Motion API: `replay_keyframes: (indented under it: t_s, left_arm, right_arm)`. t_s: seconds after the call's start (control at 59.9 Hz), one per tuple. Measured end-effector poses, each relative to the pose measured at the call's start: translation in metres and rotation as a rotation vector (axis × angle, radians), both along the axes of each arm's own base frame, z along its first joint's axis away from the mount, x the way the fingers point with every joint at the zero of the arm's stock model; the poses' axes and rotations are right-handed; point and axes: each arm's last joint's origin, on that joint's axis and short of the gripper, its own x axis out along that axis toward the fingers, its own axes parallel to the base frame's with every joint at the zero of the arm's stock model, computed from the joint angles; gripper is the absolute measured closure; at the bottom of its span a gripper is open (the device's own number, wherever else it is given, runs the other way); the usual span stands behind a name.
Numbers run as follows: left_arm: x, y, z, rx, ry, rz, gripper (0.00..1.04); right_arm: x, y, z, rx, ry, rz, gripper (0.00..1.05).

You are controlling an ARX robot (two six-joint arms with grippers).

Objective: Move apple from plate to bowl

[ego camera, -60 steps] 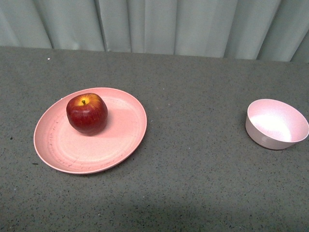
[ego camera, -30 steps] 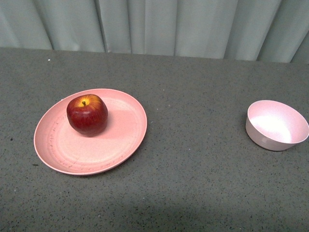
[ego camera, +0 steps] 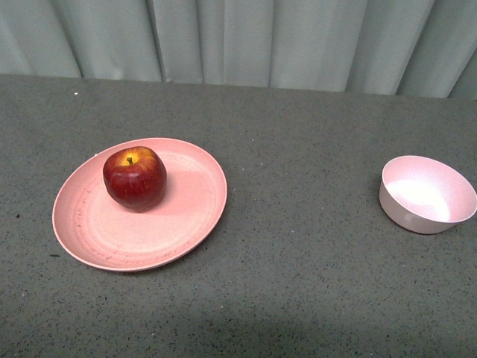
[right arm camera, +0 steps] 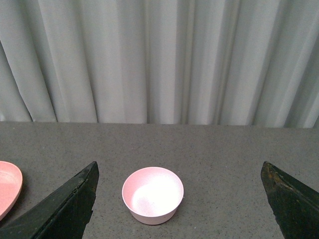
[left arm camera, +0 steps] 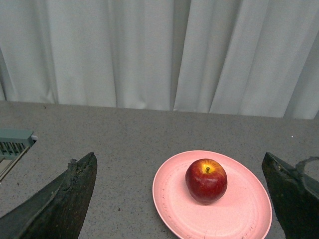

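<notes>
both jaws gape empty. the glossy dark-red apple (ego camera: 135, 177) on the wide salmon-pink plate (ego camera: 112, 240), frame left, could slip a pinch or miss the small pale-pink bowl (ego camera: 406, 215).

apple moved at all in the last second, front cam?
No. The apple sits on the same back part of the plate as before.

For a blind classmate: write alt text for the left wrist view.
A red apple sits on a pink plate on a grey table, curtain behind. The left pincer is open, short of the apple.
</notes>
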Motion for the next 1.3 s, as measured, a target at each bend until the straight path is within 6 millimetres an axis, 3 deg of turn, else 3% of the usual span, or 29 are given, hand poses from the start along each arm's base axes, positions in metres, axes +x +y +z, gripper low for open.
replay_keyframes:
  t_s: [0.25, 0.417, 0.601, 0.734, 0.901, 1.134, 1.301]
  left_arm:
    - [0.0, 0.0, 0.0, 0.0, 0.0, 0.0, 0.07]
    - [0.0, 0.0, 0.0, 0.0, 0.0, 0.0, 0.07]
    - [0.0, 0.0, 0.0, 0.0, 0.0, 0.0, 0.07]
    - [0.0, 0.0, 0.0, 0.0, 0.0, 0.0, 0.07]
    - [0.0, 0.0, 0.0, 0.0, 0.0, 0.0, 0.07]
    - [0.0, 0.0, 0.0, 0.0, 0.0, 0.0, 0.07]
    - [0.0, 0.0, 0.0, 0.0, 0.0, 0.0, 0.07]
  right_arm:
    - [0.001, 0.0, -0.002, -0.034, 0.036, -0.04, 0.09]
    - [0.017, 0.003, -0.003, -0.105, 0.107, 0.001, 0.09]
    - [0.057, 0.007, 0.009, -0.129, 0.197, 0.101, 0.09]
    - [0.096, 0.017, -0.001, -0.165, 0.385, 0.236, 0.09]
    - [0.137, 0.022, -0.007, -0.218, 0.5, 0.262, 0.09]
    - [0.18, 0.033, -0.039, -0.262, 0.702, 0.36, 0.09]
    - [0.196, 0.043, -0.058, -0.269, 0.794, 0.404, 0.09]
